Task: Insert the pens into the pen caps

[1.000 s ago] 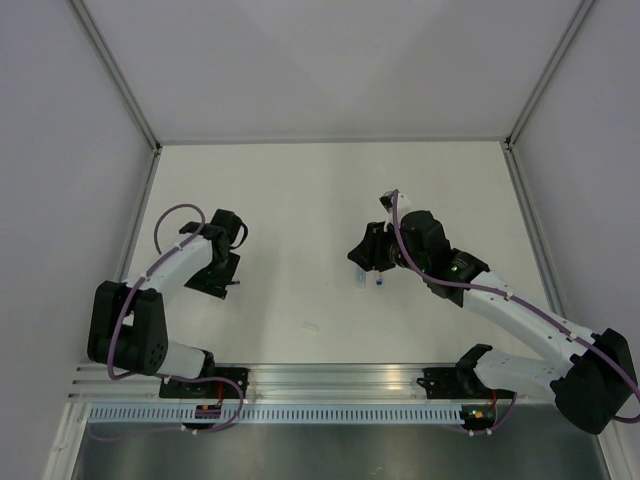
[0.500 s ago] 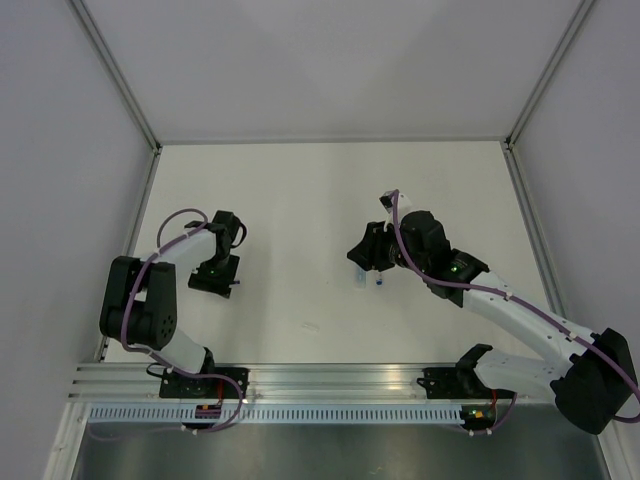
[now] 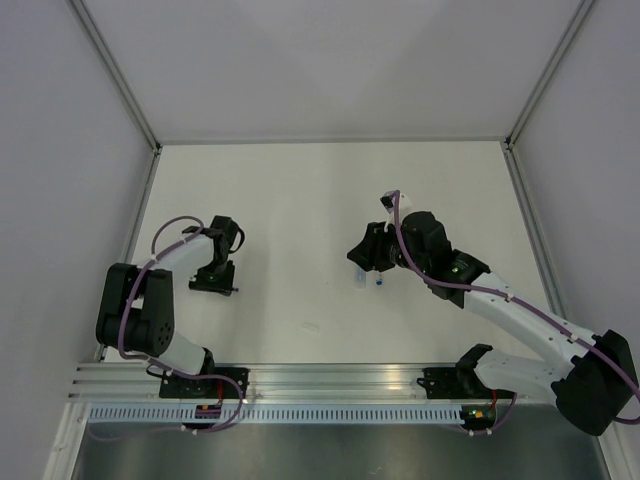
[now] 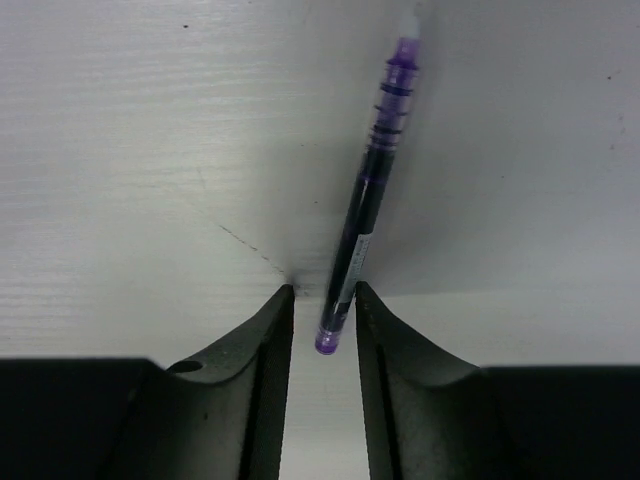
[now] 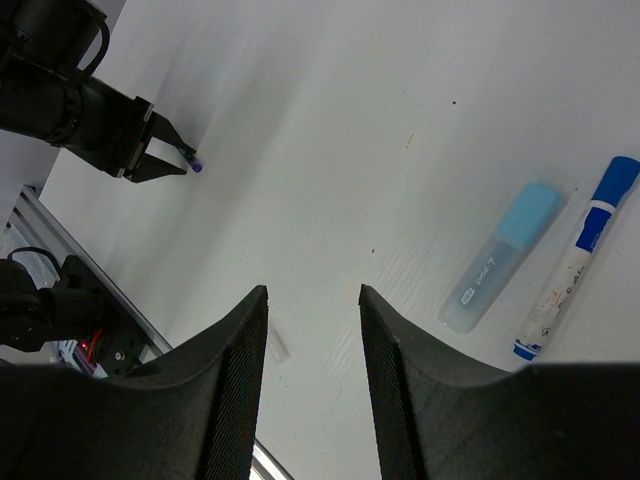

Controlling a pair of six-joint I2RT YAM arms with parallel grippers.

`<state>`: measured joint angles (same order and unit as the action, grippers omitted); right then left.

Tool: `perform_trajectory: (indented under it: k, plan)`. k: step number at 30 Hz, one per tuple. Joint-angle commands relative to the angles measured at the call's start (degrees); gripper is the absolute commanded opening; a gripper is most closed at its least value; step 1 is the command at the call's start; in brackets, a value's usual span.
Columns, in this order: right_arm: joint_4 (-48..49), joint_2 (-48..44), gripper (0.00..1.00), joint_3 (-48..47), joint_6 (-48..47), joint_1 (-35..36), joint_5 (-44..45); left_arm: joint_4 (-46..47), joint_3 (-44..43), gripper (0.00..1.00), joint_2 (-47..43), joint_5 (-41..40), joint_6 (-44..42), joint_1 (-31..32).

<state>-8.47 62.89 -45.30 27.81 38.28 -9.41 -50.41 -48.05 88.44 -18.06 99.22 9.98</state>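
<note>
The left end effector (image 4: pixel 324 293) sits low on the surface (image 4: pixel 120 150) near its left edge. Its jaws stand narrow on either side of the near end of the dark pen (image 4: pixel 362 200), which lies flat. A sliver of surface shows beside the barrel, so nothing is clamped. Straddling that end probably leaves the far tip free for a cap. Toward the surface's middle, the right end effector (image 5: pixel 313 295) hovers fairly wide and empty above the white pen (image 5: pixel 572 265) and a pale blue cap (image 5: pixel 500 262), which lie just beside each other.

Overhead view covers the table (image 3: pixel 320 200); both wrist views share the dark pen (image 4: pixel 362 210).
</note>
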Motion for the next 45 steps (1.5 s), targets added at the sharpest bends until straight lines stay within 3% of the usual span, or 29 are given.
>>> perform_trajectory:
  k: [1, 4, 5, 6, 11, 16, 21, 25, 28, 31, 34, 39, 45]
  plan:
    - [2.1, -1.4, 0.48, -0.1, 0.0, 0.0, -1.8, -1.6, 3.3, 0.35, -0.9, -1.0, 3.6, -0.5]
    - [2.4, -1.5, 0.48, -0.1, -0.2, -0.1, -2.8, 0.8, 4.3, 0.22, -1.9, -0.3, 1.0, -0.5]
    - [2.4, -1.7, 0.48, -0.1, -0.1, -0.1, -2.9, 1.2, 4.5, 0.05, -2.0, -0.2, 0.6, -0.4]
    - [2.4, -1.8, 0.48, -0.2, -0.1, 0.0, -3.1, 1.5, 4.8, 0.02, -2.3, -0.2, -0.2, -0.4]
    - [2.3, -2.8, 0.50, -0.2, -0.6, -0.1, -2.6, 5.1, 5.4, 0.02, -4.0, 0.9, -5.8, -0.4]
    - [5.1, -3.4, 0.55, 0.9, -1.0, 0.0, -5.5, 10.9, 5.3, 0.02, -7.7, 4.5, -18.3, 0.6]
    - [8.9, -4.4, 0.62, 2.1, 0.1, -0.1, -6.0, 20.6, 7.7, 0.02, -19.6, 5.8, -33.9, 4.7]
    - [16.8, -2.8, 0.63, 2.0, 4.2, 0.0, -4.3, 35.8, 14.1, 0.02, -31.3, 19.9, -44.9, 7.2]
    - [24.3, 1.6, 0.63, 0.9, 9.3, -0.1, -7.8, 46.1, 19.8, 0.02, -39.0, 29.8, -48.1, 7.7]
    - [31.6, 6.7, 0.65, -0.2, 12.6, 0.2, -12.0, 57.1, 24.9, 0.02, -43.0, 40.9, -49.0, 7.9]
    - [35.8, 10.2, 0.65, -1.5, 11.5, 0.9, -14.1, 63.0, 28.0, 0.02, -43.9, 46.7, -48.3, 8.6]
    - [29.9, 17.2, 0.66, -10.0, 7.0, 3.6, -16.7, 71.0, 31.2, 0.02, -44.1, 53.6, -49.4, 9.1]
    - [23.7, 23.1, 0.66, -16.0, 3.3, 5.7, -13.6, 74.0, 32.1, 0.02, -46.3, 55.1, -49.8, 9.7]
